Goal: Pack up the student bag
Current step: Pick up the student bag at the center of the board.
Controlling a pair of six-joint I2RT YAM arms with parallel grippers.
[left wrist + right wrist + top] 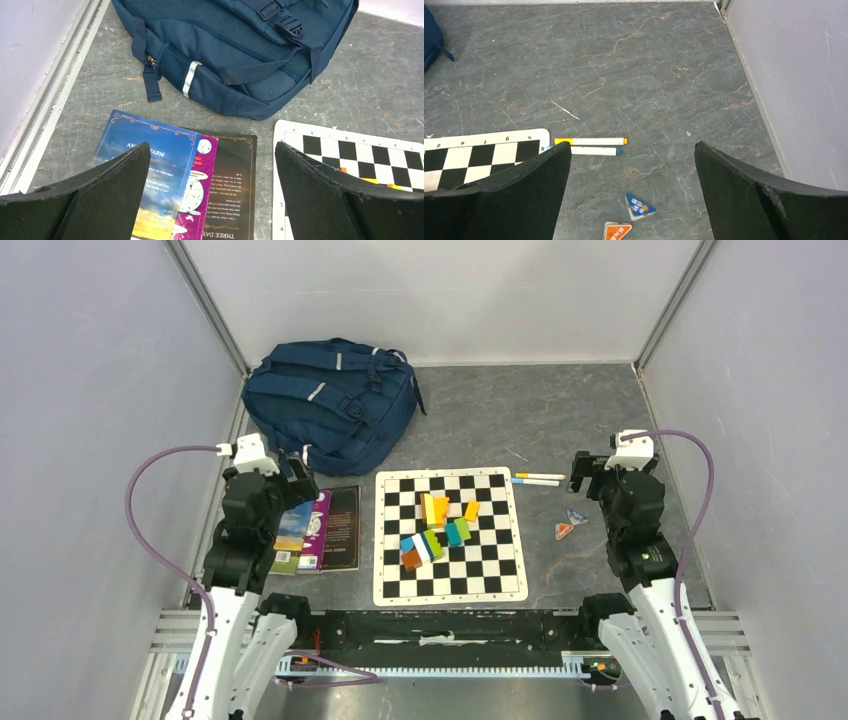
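My left gripper point(211, 150) hangs released, jaws wide and empty, above three overlapping paperback books point(318, 530) that lie just left of the black-and-white chessboard mat point(500, 575). My right gripper point(632, 148) is just as wide and empty, right of that mat, above two white markers point(591, 145). The large navy blue fabric backpack point(330, 405) lies beyond the mat's far-left corner, shoulder straps facing up.
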